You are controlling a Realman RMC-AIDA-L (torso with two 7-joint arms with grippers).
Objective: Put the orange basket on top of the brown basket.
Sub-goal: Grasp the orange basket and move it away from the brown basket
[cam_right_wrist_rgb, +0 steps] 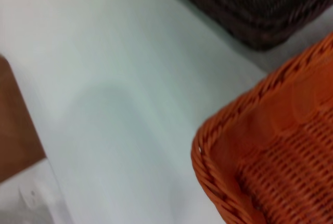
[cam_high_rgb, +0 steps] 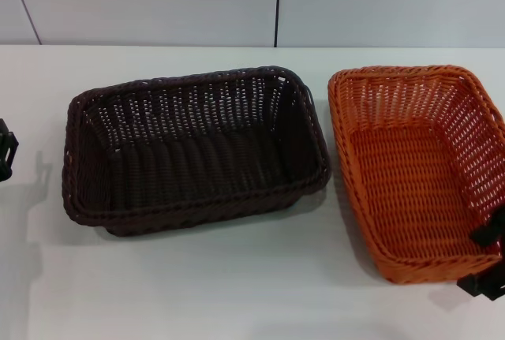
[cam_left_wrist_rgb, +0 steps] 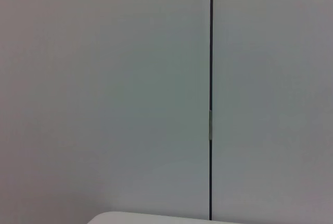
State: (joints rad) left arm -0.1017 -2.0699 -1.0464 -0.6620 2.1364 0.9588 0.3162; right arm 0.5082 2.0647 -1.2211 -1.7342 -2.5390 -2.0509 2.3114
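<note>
orange basket (cam_high_rgb: 416,168) on table (cam_high_rgb: 237,285) at 3 o'clock, apart from brown basket (cam_high_rgb: 193,149) | our right gripper (cam_high_rgb: 491,263) at its near-right corner, grip: we cannot tell | left gripper (cam_high_rgb: 6,151) at 9 o'clock edge, we cannot tell

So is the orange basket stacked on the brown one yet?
No. The orange basket sits on the table beside the brown basket, apart from it.

No text, label, brand, number or sign can be read in any view. The orange basket (cam_high_rgb: 410,166), the brown basket (cam_high_rgb: 193,151), the white tabletop (cam_high_rgb: 237,285) and the pale wall panels (cam_left_wrist_rgb: 104,89) all show plain surfaces with no markings.
</note>
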